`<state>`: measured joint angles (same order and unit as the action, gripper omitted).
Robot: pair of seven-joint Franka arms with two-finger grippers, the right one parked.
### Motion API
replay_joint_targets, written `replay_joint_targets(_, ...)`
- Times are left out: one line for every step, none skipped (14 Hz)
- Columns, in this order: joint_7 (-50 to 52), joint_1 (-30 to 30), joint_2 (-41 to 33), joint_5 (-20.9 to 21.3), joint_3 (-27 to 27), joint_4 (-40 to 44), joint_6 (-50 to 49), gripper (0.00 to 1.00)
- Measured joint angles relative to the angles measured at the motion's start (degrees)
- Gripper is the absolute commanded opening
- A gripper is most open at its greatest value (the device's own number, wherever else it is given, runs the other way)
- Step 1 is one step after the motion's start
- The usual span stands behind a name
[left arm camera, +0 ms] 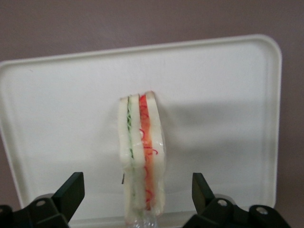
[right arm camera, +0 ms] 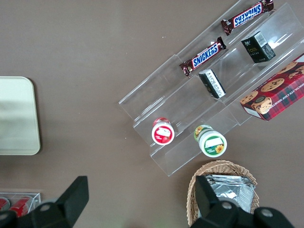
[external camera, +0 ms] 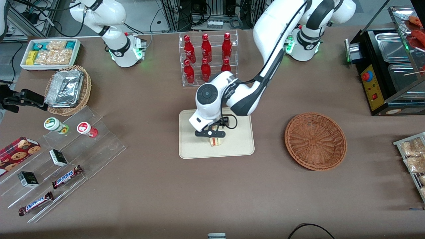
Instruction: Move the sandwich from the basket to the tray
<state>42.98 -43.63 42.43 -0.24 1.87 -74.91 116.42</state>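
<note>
While the gripper (external camera: 212, 134) hung just above the tray (external camera: 242, 146), we saw its fingers (left arm camera: 71, 190) spread wide, one on each side of the sandwich (left arm camera: 141, 156) with a clear gap on both sides, holding nothing. That sandwich stood on edge on the tray's cream surface, its cut face showing pale bread with a green layer and a red one. From the front we found the sandwich (external camera: 216, 142) directly under the gripper, near the middle of the tray. Toward the working arm's end of the table we noted the reddish-brown wicker basket (external camera: 315, 141), well apart from the tray, with nothing in it. Farther from the camera than the tray stood a clear rack of red bottles (external camera: 207, 56). Toward the parked arm's end we read "SNICKERS" on two bars (right arm camera: 203, 56) lying on clear acrylic steps (external camera: 63, 166), near a red box of chocolate chip cookies (external camera: 18, 149), whose smaller lettering we could not read.
</note>
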Motion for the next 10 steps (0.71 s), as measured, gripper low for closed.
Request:
replay_joint_targets(0.1, 1.1, -1.8, 0.0, -0.2, 0.3, -1.0, 1.00)
replay_joint_targets(0.1, 2.7, -3.9, 0.0, -0.3, 0.5, -2.4, 1.00)
replay_joint_targets(0.1, 4.5, -6.4, 0.0, -0.4, 0.5, -4.6, 1.00)
replay_joint_targets(0.0, 5.8, -8.4, 0.0, -0.4, 0.5, -7.0, 1.00)
replay_joint_targets(0.0, 7.0, -10.2, 0.0, -0.4, 0.5, -9.6, 1.00)
replay_joint_targets(0.0, 8.2, -11.8, 0.0, -0.5, 0.5, -12.3, 1.00)
replay_joint_targets(0.0, 9.5, -13.4, 0.0, -0.5, 0.5, -15.0, 1.00)
replay_joint_targets(0.0, 10.8, -14.9, 0.0, -0.5, 0.4, -17.2, 1.00)
replay_joint_targets(-0.1, 12.2, -16.3, 0.0, -0.6, 0.4, -19.1, 1.00)
replay_joint_targets(-0.2, 13.6, -17.6, 0.0, -0.6, 0.2, -20.5, 1.00)
